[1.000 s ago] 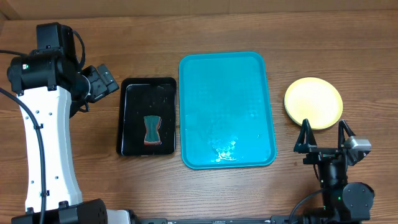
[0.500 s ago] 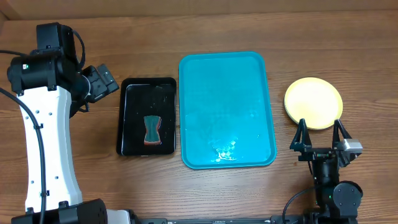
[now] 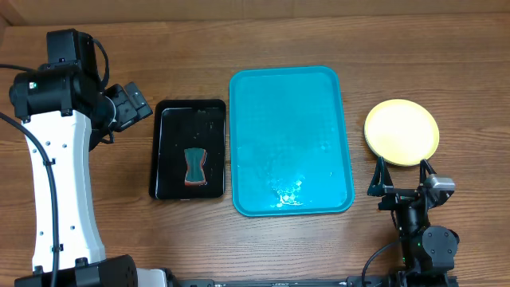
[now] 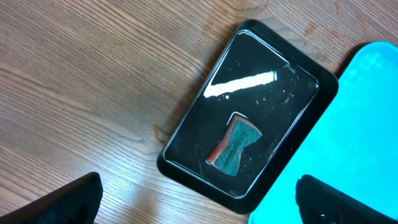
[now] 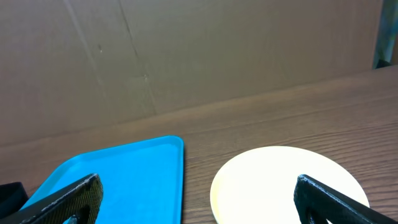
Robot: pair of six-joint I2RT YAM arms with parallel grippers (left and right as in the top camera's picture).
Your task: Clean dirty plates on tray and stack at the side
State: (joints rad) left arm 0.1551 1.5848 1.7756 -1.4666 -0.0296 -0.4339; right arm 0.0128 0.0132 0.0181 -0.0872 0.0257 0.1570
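Plates (image 3: 402,131) | just ahead of right end effector (image 3: 404,171), apart | left end effector (image 3: 136,103) apart

A clean pale yellow plate (image 3: 402,131) lies flat, apart, right of the turquoise tray (image 3: 291,139).

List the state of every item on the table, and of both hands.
Blue tray: empty, no plates on it.
Yellow plate: on the table right of the blue tray, no smear showing; anything beneath it is hidden.
Black tray: holds the sponge.
Sponge: lying flat in the black tray.
Left hand: open, holding nothing.
Right hand: open, holding nothing.
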